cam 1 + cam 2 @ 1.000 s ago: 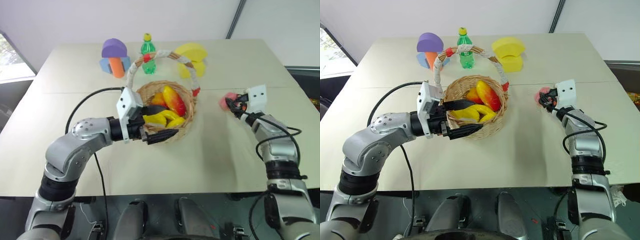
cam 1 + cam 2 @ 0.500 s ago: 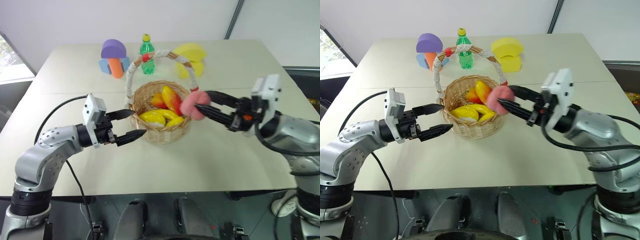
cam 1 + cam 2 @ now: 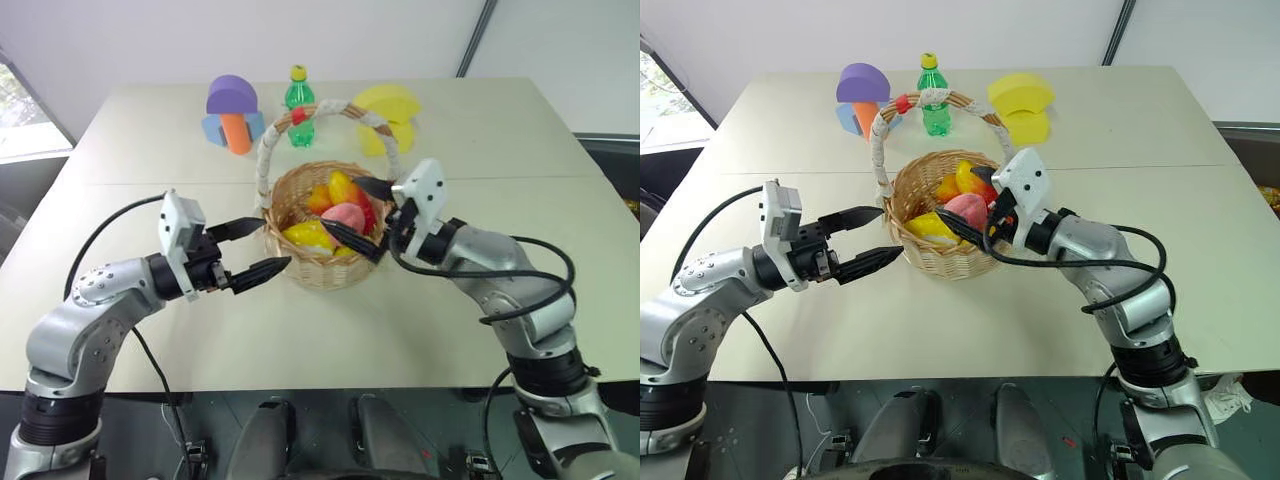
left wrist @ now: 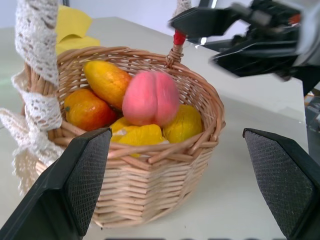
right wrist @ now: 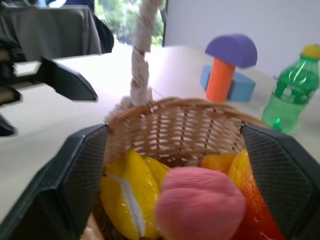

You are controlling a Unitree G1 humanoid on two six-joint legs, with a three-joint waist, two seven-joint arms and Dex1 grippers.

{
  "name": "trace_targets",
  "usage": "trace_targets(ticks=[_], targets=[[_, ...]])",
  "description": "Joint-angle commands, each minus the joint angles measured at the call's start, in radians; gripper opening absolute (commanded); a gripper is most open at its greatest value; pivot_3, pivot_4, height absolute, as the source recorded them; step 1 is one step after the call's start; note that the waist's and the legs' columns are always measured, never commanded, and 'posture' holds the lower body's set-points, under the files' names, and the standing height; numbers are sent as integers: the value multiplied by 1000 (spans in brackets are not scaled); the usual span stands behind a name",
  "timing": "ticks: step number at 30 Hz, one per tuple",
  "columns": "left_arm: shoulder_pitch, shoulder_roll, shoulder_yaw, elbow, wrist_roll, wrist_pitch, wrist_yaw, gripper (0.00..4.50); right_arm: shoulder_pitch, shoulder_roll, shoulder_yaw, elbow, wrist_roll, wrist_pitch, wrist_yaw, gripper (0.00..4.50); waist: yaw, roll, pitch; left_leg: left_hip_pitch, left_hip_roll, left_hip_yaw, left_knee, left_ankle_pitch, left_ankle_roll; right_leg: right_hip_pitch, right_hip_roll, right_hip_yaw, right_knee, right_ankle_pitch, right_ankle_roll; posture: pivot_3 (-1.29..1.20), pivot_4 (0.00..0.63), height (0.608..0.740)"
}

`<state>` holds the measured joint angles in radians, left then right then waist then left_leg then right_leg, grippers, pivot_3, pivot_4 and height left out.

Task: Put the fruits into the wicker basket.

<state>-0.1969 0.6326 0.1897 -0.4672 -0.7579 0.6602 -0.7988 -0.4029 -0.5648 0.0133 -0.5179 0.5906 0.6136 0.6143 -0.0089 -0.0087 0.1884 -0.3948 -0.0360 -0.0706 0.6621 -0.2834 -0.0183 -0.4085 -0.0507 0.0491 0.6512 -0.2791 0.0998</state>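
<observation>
Left gripper (image 3: 258, 247) is shown level above the table (image 3: 420, 330), its two black fingers spread wide and nothing held between them; the fingertips (image 3: 274, 265) are directed at the near left wall of the wicker basket (image 3: 312, 268), just short of it. Immediately beyond those tips the basket is seen standing upright, its white-wrapped handle (image 3: 266, 150) with red bands arching overhead. Inside the basket, ahead of the left gripper, yellow bananas are seen at the near side, an orange fruit (image 3: 320, 199) and a yellow-red mango (image 3: 345, 187) at the far side, and the pink peach (image 3: 345, 216) on top of the pile. The peach is framed by the right gripper (image 3: 358, 216), which is reached in over the basket's right rim; its fingers are parted widely, one on each side of the peach, and no contact with the fruit can be made out. In the right wrist view the peach (image 5: 199, 210) is seen between the two open fingers, just ahead of them, resting against the bananas. Well beyond both grippers, at the far edge of the table, a purple, orange and blue foam block set (image 3: 231, 113), a green bottle (image 3: 297, 102) and yellow foam blocks (image 3: 388, 112) are placed.
</observation>
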Motion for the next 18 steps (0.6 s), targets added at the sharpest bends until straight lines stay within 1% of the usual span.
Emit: trace_targets(ticks=[1, 3, 5, 10, 13, 15, 16, 18], targets=[[5, 1, 35, -26, -13, -32, 6, 4500, 78, -43, -161, -91, 187, 47, 64, 4355, -2, 0, 0, 0, 0, 0, 0, 0, 1, 1, 0, 0, 0, 0, 0, 0, 150, 740], [0, 0, 31, -16, -13, -34, 4, 4500, 111, -68, -191, -70, 147, 37, 44, 4355, -3, 0, 0, 1, 0, 0, 0, -1, 1, 2, 0, 0, -1, 0, 0, 0, 150, 740], [-6, -3, 19, -8, -12, -37, -3, 4500, 115, -64, -187, -27, 93, 20, 6, 4355, -10, 0, 0, 3, 0, 0, 0, -1, 1, 3, 0, 0, -1, 0, 0, 0, 150, 740], [-39, -22, -9, 15, -12, -39, -7, 4500, 46, 37, -115, 143, -52, -64, -97, 4355, -11, 0, 0, 4, 1, 1, 0, 0, 0, 3, 2, 1, 1, 0, 0, 0, 150, 740], [-50, -30, -20, 11, -16, -35, -4, 4500, -9, 114, -78, 268, -132, -142, -136, 4355, -9, 0, 0, 3, 1, 1, 0, 0, 0, 2, 2, 1, 1, 0, 0, 0, 150, 740], [-51, -33, -22, 7, -15, -35, -1, 4500, -30, 151, -70, 322, -157, -179, -143, 4355, -8, 0, 0, 3, 1, 1, 0, 0, 0, 1, 2, 1, 1, 0, 0, 0, 150, 740], [-51, -33, -20, 4, -16, -35, 2, 4500, -34, 165, -74, 337, -161, -189, -149, 4130, -7, 0, 0, 3, 1, 1, 0, 0, -1, 1, 2, 1, 1, 0, 0, 0, 150, 740], [-47, -35, -16, -8, -20, -31, 9, 4500, -37, 188, -85, 351, -159, -196, -157, 3545, -5, 0, 0, 3, 1, 1, 0, 0, -1, 1, 2, 1, 1, 0, 0, 0, 150, 740]])
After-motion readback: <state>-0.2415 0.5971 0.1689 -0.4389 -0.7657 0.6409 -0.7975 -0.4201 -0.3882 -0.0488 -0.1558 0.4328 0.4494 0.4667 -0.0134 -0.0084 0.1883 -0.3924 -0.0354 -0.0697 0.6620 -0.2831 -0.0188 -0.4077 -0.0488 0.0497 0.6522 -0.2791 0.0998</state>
